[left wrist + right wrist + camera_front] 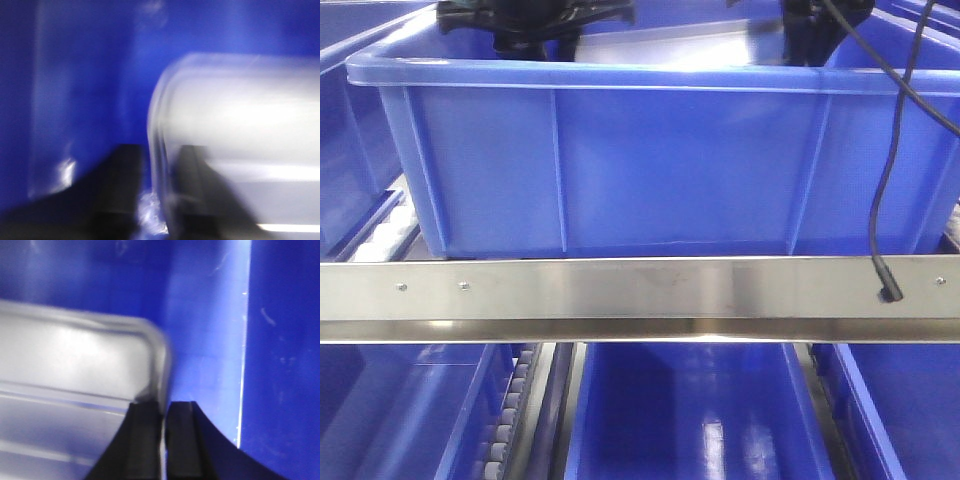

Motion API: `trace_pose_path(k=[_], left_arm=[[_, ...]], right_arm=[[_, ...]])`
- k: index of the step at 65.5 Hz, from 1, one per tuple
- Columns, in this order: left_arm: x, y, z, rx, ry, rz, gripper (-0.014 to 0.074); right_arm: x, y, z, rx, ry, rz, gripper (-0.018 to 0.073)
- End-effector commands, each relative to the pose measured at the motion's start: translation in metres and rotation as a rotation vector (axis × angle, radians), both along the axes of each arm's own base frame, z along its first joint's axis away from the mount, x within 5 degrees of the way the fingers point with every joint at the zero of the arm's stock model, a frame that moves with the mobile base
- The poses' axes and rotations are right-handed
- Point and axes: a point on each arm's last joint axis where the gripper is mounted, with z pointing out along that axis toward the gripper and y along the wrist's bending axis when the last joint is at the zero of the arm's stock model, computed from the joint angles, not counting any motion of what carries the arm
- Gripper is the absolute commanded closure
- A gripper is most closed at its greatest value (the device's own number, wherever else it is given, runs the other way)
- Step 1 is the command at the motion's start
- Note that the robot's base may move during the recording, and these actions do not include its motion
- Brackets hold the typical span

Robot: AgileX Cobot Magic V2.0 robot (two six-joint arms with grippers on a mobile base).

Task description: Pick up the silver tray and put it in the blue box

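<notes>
In the front-facing view, the blue box (650,160) fills most of my screen, sitting behind a steel rail (640,295) with a black cable (895,180) dangling in front of it. Both arms dip below the box's rim at the top edge; I can only see their dark upper parts, and part of the tray itself shows between them above the near wall. More blue crates (690,420) sit on the level below.

On the left wrist camera, blurred, the left gripper (161,200) has one dark finger on each side of the silver tray (240,150) rim, near a rounded corner. The fingers look closed on that rim, with blue box wall behind and to the left.

On the right wrist camera, the right gripper (164,440) is pinched on the opposite rim of the silver tray (75,390), fingers nearly together with the thin edge between them, blue wall all around.

My read: the tray is grabbed and already down inside the box, held at both ends. I cannot tell whether it touches the floor yet. What remains is settling it, opening both grippers, and lifting the arms clear.
</notes>
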Motion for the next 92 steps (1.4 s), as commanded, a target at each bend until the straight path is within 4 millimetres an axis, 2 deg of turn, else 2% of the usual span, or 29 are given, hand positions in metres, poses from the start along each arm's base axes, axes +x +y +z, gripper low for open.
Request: trace_pose_path(k=[1, 4, 9, 21, 30, 38, 43, 50, 53, 65, 78, 92], left_arm=[[-0.006, 0.004, 0.041, -0.066, -0.135, -0.021, 0.0253], [-0.006, 0.004, 0.041, -0.066, -0.135, -0.021, 0.0223], [-0.007, 0.005, 0.044, -0.065, -0.133, -0.018, 0.022], [-0.022, 0.014, 0.071, -0.086, -0.166, -0.011, 0.022], [-0.043, 0.028, 0.102, -0.106, -0.183, 0.003, 0.022], [-0.068, 0.044, 0.132, -0.095, -0.206, -0.028, 0.0224], [-0.084, 0.054, 0.146, -0.068, -0.21, -0.045, 0.0266], [-0.1, 0.065, 0.154, -0.03, -0.223, -0.073, 0.0368], [-0.107, 0.07, 0.154, -0.024, -0.227, -0.078, 0.0433], [-0.133, 0.086, 0.139, -0.023, -0.222, -0.098, 0.0701], [-0.171, 0.107, 0.106, -0.031, -0.209, -0.129, 0.0693], [-0.219, 0.135, 0.072, -0.082, -0.295, -0.174, 0.0693]], right_arm=[[-0.007, -0.004, 0.04, 0.007, -0.145, 0.023, 0.0118], [-0.008, -0.004, 0.04, 0.005, -0.141, 0.022, 0.0024], [-0.01, -0.005, 0.042, 0.003, -0.133, 0.016, -0.0039], [-0.025, -0.011, 0.064, 0.013, -0.163, 0.007, -0.0006], [-0.047, -0.019, 0.093, 0.033, -0.214, -0.001, 0.0087], [-0.073, -0.027, 0.118, 0.044, -0.237, -0.014, 0.0228], [-0.09, -0.034, 0.13, 0.049, -0.245, -0.025, 0.0335], [-0.109, -0.041, 0.137, 0.047, -0.244, -0.03, 0.0457], [-0.117, -0.044, 0.137, 0.045, -0.249, -0.024, 0.0504], [-0.146, -0.053, 0.12, 0.041, -0.267, 0.008, 0.0501], [-0.188, -0.065, 0.09, 0.043, -0.291, 0.045, 0.0501], [-0.237, -0.079, 0.054, 0.075, -0.391, 0.098, 0.0501]])
